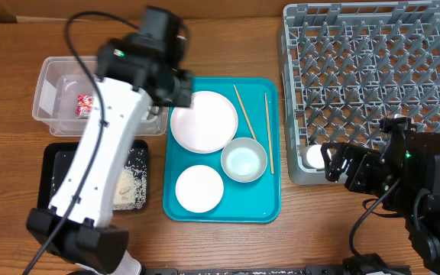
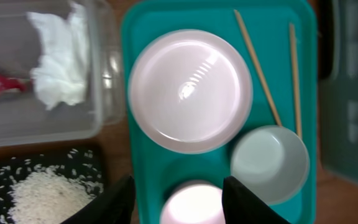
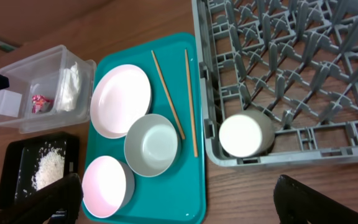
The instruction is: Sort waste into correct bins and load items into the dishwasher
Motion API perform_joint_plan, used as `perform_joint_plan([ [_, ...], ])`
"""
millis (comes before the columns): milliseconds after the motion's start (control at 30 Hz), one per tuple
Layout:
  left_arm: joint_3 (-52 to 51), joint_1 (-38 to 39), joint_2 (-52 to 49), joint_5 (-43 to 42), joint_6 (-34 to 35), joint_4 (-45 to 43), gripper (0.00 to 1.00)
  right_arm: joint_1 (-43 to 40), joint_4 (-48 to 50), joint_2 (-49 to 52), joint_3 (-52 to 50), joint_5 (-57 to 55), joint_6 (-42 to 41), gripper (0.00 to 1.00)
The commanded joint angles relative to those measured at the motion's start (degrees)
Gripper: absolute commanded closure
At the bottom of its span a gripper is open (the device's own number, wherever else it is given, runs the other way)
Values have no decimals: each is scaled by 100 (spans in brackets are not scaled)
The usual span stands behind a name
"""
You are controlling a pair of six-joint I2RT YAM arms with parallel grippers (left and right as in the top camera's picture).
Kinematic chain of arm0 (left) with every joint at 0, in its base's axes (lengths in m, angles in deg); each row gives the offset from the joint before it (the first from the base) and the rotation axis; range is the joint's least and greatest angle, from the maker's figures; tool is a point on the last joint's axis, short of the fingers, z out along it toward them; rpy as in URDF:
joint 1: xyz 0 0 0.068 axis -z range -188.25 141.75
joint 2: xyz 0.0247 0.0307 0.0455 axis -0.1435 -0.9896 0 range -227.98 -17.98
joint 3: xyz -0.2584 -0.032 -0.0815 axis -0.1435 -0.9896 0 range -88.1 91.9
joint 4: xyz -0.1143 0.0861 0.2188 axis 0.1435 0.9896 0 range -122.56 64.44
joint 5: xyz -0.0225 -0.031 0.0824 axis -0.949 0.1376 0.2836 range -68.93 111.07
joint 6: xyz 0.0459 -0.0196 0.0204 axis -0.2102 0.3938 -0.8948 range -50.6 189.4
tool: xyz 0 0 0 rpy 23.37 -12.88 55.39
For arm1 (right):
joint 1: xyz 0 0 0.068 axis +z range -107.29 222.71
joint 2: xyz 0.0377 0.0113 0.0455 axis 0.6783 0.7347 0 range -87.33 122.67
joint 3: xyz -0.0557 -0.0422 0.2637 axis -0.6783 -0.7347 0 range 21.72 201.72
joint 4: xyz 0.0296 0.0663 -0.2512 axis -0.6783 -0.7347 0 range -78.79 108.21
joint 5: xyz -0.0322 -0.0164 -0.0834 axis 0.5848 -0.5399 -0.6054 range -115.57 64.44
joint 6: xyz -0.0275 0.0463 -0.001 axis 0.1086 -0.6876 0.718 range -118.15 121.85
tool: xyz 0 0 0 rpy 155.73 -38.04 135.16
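Print on red wrapper [image 1: 83, 105] in clear tub [image 1: 50, 95], illegibly small

The plate [image 1: 205, 121], dish [image 1: 199, 188], bowl [image 1: 244, 160] and two chopsticks [image 1: 244, 114] lay on the teal tray [image 1: 270, 208]. A wrapper [image 1: 84, 105] sat in the tub [image 1: 50, 114], rice [image 1: 132, 183] on the black tray [image 1: 55, 164]. The cup [image 1: 315, 156] sat in a corner of the rack [image 1: 373, 69], the right gripper [image 1: 330, 163] well above it

cup [image 3: 244, 135]: rack [image 3: 272, 155] corner | plate [image 1: 203, 121], dish [image 1: 199, 188], bowl [image 1: 244, 160], chopsticks [image 1: 244, 114]: teal tray [image 1: 266, 208] | wrapper [image 1: 84, 105], napkin [image 2: 61, 59]: tub [image 1: 44, 95] | rice [image 1: 132, 187]: black tray [image 1: 56, 164]
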Motion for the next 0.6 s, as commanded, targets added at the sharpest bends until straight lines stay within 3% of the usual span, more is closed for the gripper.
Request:
perform_joint_plan([
  [0,-168,411,-17,186,411,46,51,-20,-48,-31,146,9,42,0],
  [300,-1403,1222,-31,144,1106,-614,50,-20,-122,-31,146,9,42,0],
  [567,-2253,1746,-31,114,1329,-1016,52,-20,-129,-15,146,9,39,0],
])
